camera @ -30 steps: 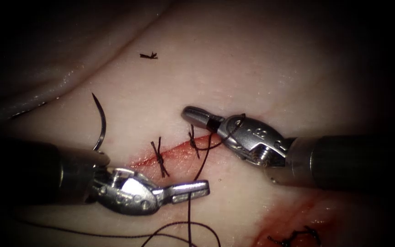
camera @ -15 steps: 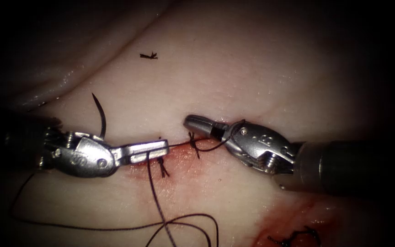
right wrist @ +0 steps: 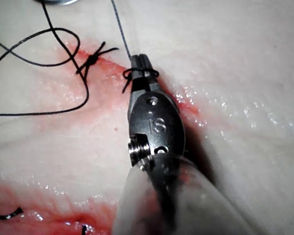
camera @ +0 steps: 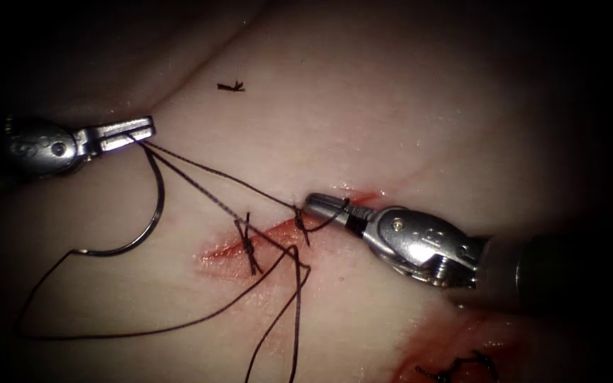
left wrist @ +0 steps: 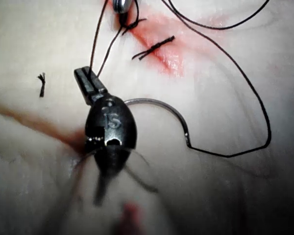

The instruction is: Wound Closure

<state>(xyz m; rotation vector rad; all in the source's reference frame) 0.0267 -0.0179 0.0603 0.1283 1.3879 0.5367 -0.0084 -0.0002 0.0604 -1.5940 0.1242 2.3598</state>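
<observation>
My left tool sits up and left of the cut, jaws shut on the thread, which runs taut down to a knot on the cut. My right tool lies right at that knot, jaws shut on the short thread end, with a loop around them. The curved needle lies free on the tissue left of the cut, held by neither tool; the left wrist view shows the needle beside my left tool. The right wrist view shows my right tool at the knot.
A tied stitch crosses the cut left of the knot. Slack thread loops over the near tissue. A cut scrap of thread lies farther back. Red fluid and another stitch sit at the lower right.
My left tool has travelled from below the cut up and to the left, drawing the thread straight and taut from the knot. My right tool shifted slightly right and down, staying at the knot.
</observation>
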